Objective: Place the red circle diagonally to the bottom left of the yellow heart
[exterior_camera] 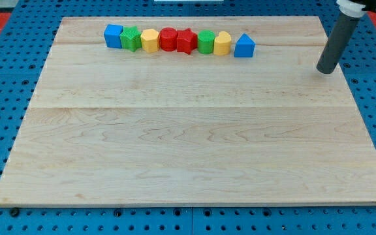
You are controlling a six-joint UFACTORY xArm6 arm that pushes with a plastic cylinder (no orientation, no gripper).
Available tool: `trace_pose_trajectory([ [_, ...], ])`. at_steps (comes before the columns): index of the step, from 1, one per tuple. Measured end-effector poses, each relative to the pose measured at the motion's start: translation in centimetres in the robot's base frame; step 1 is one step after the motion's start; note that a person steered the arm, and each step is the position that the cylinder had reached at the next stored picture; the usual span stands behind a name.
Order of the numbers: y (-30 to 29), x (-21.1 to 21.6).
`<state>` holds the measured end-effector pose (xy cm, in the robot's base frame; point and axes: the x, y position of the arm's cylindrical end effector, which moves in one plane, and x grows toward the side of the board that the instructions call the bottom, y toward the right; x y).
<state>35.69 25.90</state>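
Observation:
A row of blocks lies along the top of the wooden board (188,130). The red circle (168,39) sits mid-row, between a yellow hexagon (150,40) on its left and a red star (187,40) on its right. The yellow heart (222,44) is further right, between a green block (205,42) and a blue triangle (244,46). My tip (326,69) is at the board's upper right, well to the right of the whole row and touching no block.
A blue cube (113,35) and a green star (131,38) form the left end of the row. The board lies on a blue pegboard surface (5,98) that surrounds it on all sides.

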Motion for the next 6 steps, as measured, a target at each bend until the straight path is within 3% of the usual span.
trace_pose_trajectory([
  [6,-3.3,-0.1],
])
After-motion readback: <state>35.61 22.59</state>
